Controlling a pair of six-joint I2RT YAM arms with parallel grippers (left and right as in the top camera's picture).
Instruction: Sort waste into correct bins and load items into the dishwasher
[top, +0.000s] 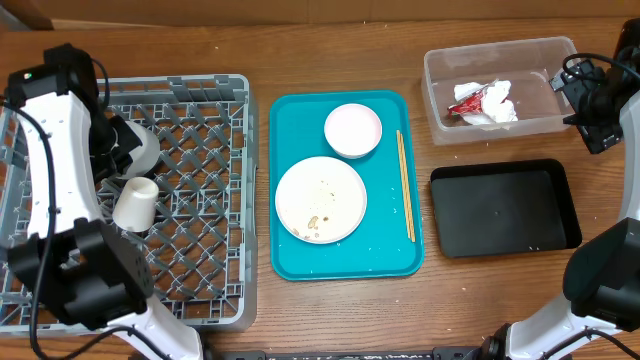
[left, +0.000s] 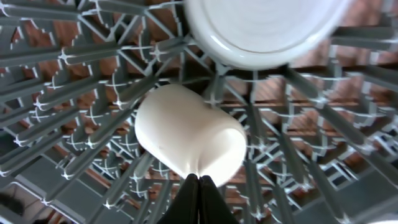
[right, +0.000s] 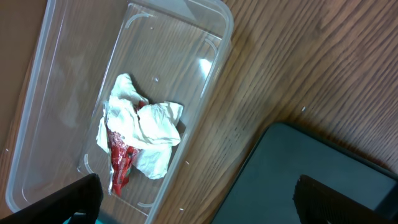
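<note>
The grey dishwasher rack (top: 190, 250) at the left holds a white cup (top: 135, 203) lying on its side and a white bowl (top: 143, 150). In the left wrist view my left gripper (left: 199, 178) is shut with nothing in it, its tips at the near edge of the cup (left: 186, 134), the bowl (left: 267, 28) beyond. My right gripper (right: 202, 199) hangs open at the right end of the clear tub (right: 211, 62). The tub (top: 440, 95) holds the crumpled napkin (right: 152, 134) and the red wrapper (right: 118, 158). A specked plate (top: 320, 199), a saucer (top: 352, 130) and chopsticks (top: 405, 185) lie on the teal tray.
The teal tray (top: 290, 260) sits mid-table with a few white grains (top: 370, 248) on it. The black tray (top: 505, 208) lies below the tub. Loose grains (right: 303, 109) dot the wood. My left arm (top: 45, 160) crosses the rack's left side.
</note>
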